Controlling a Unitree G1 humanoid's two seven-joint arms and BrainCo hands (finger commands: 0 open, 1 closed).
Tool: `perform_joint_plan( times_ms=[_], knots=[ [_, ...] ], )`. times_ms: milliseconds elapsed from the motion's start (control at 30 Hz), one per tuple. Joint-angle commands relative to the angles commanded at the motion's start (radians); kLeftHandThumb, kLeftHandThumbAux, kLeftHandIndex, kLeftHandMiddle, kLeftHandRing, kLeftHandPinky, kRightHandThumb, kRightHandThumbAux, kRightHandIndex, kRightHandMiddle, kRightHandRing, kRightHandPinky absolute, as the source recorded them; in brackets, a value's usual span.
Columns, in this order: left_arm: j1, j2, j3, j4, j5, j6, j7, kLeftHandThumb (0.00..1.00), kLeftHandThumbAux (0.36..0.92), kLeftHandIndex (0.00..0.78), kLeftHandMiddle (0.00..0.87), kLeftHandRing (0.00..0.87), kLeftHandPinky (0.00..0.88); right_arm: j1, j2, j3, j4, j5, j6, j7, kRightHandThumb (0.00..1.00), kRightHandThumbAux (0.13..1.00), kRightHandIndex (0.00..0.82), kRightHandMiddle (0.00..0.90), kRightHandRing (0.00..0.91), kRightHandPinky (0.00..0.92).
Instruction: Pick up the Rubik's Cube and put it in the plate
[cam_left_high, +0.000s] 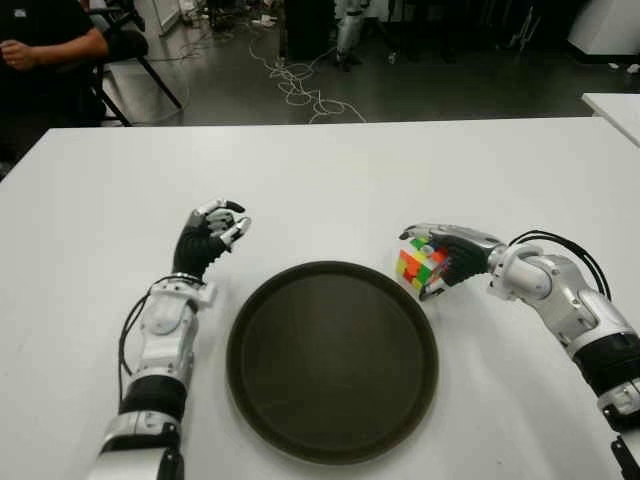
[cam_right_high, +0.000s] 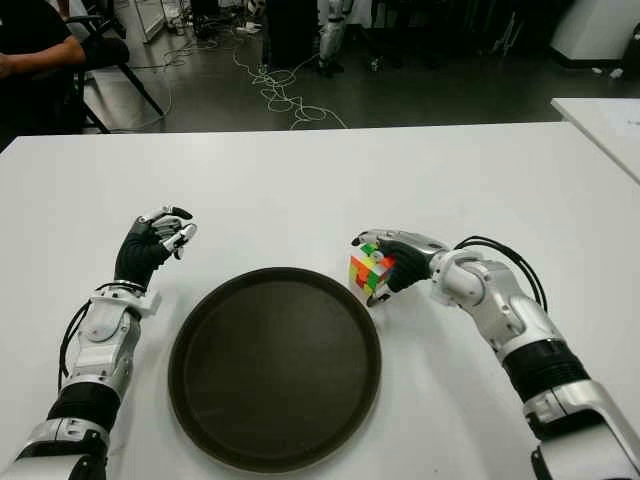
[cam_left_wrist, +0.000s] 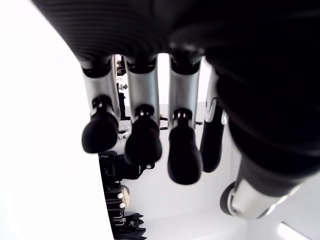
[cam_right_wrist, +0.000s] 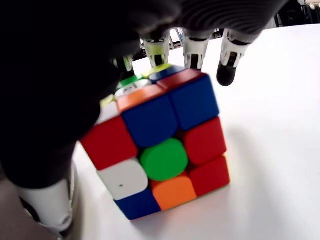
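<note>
Right hand (cam_left_high: 445, 262) is wrapped around the Rubik's Cube (cam_left_high: 420, 264), fingers over the top and far side, thumb side near the lower edge; cube is scrambled, tilted, just off the right rim of the plate (cam_left_high: 332, 360), close to or touching the white table (cam_left_high: 330, 180) at its lower corner, can't tell which. Right wrist view: cube (cam_right_wrist: 160, 150) fills the frame, stickers red, blue, green, orange, white, yellow-green, green centre sticker rounded; fingertips (cam_right_wrist: 227, 72) hang past the far top edge of the cube, palm covering the near side. No logo or text readable on the cube, the plate or the hands. Plate is dark, round, with a raised rim and nothing in it, sits centre-front on the table between the two arms. Left hand (cam_left_high: 215, 235) shows left of the plate, fingers curled in loosely, holding nothing; left wrist view shows its dark fingertips (cam_left_wrist: 142, 145) bent down with no object between them. Background: a person's arm (cam_left_high: 45, 45) in a dark sleeve at far left, cables (cam_left_high: 300, 85) on the floor beyond the table, second white table edge (cam_left_high: 615, 105) at far right.
</note>
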Motion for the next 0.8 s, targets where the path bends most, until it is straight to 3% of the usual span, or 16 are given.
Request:
perform_joint_plan(
  times_ms=[167,800],
  knots=[
    [0.002,0.0,-0.003,-0.003,0.005,-0.003,0.006,0.69,0.717,0.434,0.758,0.761,0.733,-0.023,0.017,0.013,0.076,-0.015,-0.01,-0.038,0.0,0.702,0.113,0.1,0.088,0.076],
    [0.004,0.003,-0.004,-0.001,0.005,-0.01,0.002,0.689,0.717,0.434,0.76,0.764,0.738,-0.033,0.021,0.021,0.12,-0.017,-0.037,-0.09,0.0,0.719,0.114,0.113,0.103,0.097]
  ],
)
